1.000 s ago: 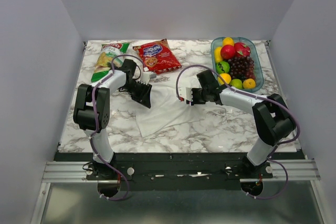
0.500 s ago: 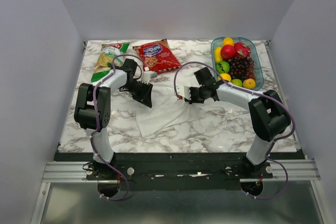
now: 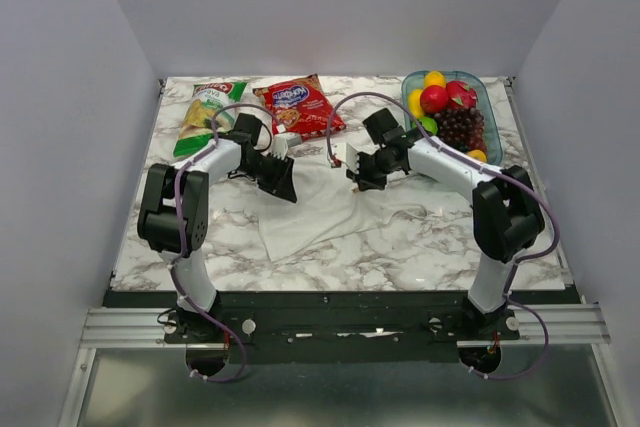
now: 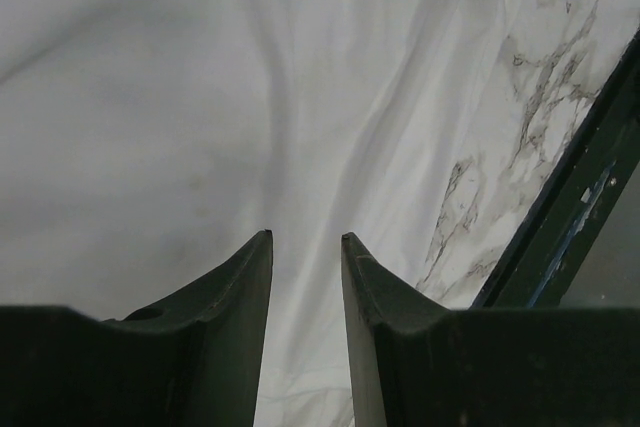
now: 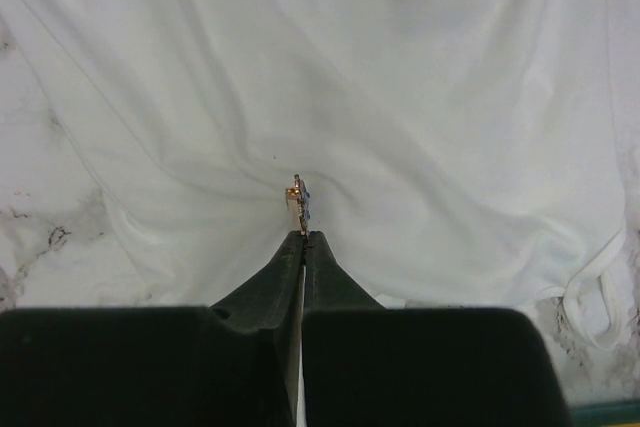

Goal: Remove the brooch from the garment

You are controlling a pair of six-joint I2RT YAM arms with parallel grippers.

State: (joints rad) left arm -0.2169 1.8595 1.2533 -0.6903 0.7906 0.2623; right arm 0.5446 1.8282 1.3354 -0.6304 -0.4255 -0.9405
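Observation:
A white garment (image 3: 318,212) lies crumpled mid-table and fills both wrist views (image 5: 400,97). The brooch (image 5: 300,199) is a tiny gold and bluish pin, seen edge-on, sticking out from the tips of my right gripper (image 5: 303,237), which is shut on it just above the cloth. Whether the pin is still stuck in the fabric cannot be told. From above, the right gripper (image 3: 352,169) sits at the garment's far right edge; the brooch is too small to make out there. My left gripper (image 3: 285,185) (image 4: 305,237) hovers low over the garment's left part, jaws apart, only cloth showing between them.
A clear bowl (image 3: 491,97) of fruit stands at the back right, close behind the right arm. A red snack bag (image 3: 297,107) and a green chip bag (image 3: 205,112) lie at the back left. The table's dark edge (image 4: 580,207) shows at the right of the left wrist view.
The right gripper has closed and turned a little. The left gripper has shifted slightly to the right over the garment.

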